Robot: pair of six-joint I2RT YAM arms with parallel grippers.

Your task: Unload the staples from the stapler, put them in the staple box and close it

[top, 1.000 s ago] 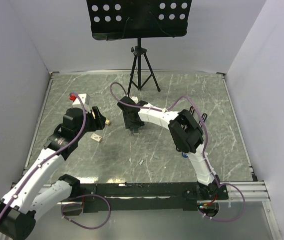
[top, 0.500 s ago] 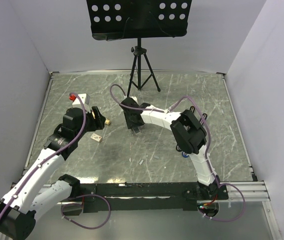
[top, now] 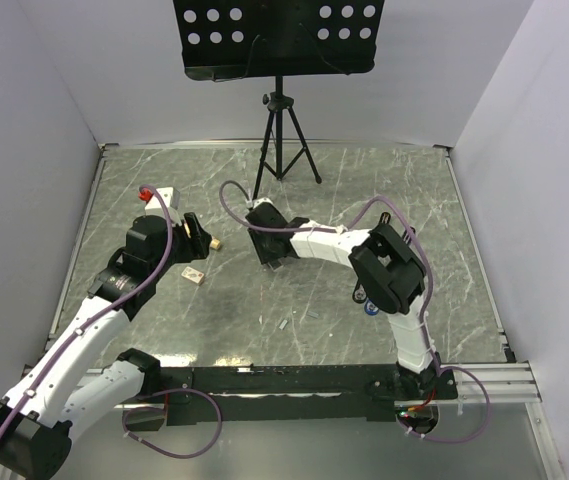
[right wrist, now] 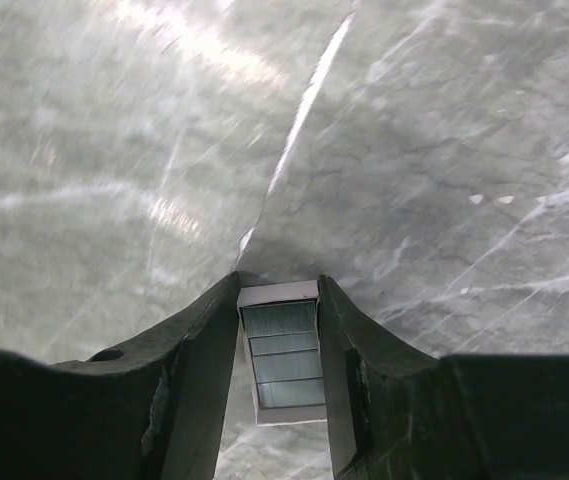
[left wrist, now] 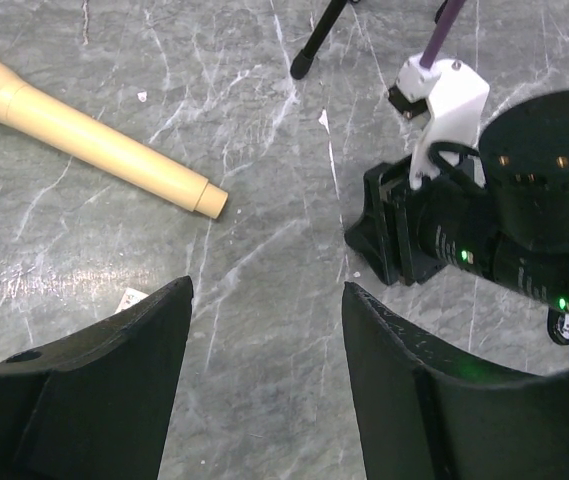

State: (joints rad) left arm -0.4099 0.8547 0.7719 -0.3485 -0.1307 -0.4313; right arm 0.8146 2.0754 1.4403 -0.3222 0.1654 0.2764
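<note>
Right pincer [right wrist: 279,288] has clamped the staples [right wrist: 284,365], lengthwise along its jaws; left pincer [left wrist: 264,380] gapes.

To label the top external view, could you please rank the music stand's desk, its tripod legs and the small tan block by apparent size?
Largest: music stand's desk, though it is raised toward the camera, which may flatter it.
Then: tripod legs, taken as a spread.
Smallest by far: small tan block.

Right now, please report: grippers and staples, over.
Left gripper: jaws open, empty. Right gripper: jaws shut on staples. Wooden handle ahead of left gripper, apart.
</note>
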